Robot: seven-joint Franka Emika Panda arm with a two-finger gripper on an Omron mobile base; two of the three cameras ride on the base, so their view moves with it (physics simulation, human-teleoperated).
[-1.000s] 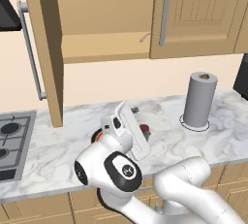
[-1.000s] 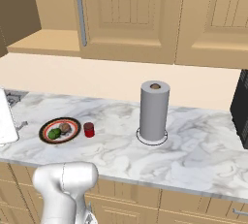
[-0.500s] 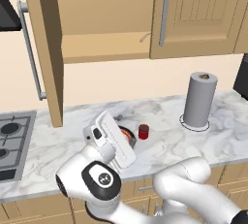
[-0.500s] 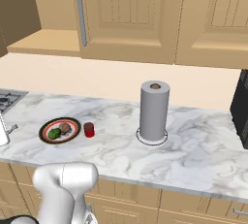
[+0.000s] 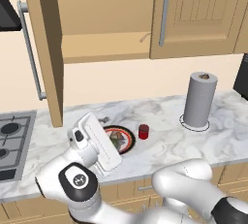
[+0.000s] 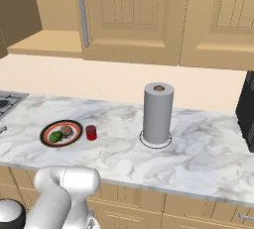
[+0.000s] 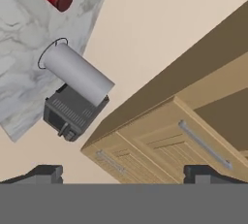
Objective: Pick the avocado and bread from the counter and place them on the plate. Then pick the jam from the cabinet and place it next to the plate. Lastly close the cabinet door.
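Even, bright, sharp rendered light

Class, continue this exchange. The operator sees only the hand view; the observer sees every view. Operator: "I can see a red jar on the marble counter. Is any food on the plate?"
Observer: Yes. In the right base view the avocado and the bread both lie on the plate.
Operator: How does the jar stand relative to that plate?
Observer: The jam stands upright on the counter, close beside the plate, on the side towards the paper towel roll.
Operator: Is the cabinet shut?
Observer: No. In the left base view the cabinet door stands swung open, showing the shelf inside.
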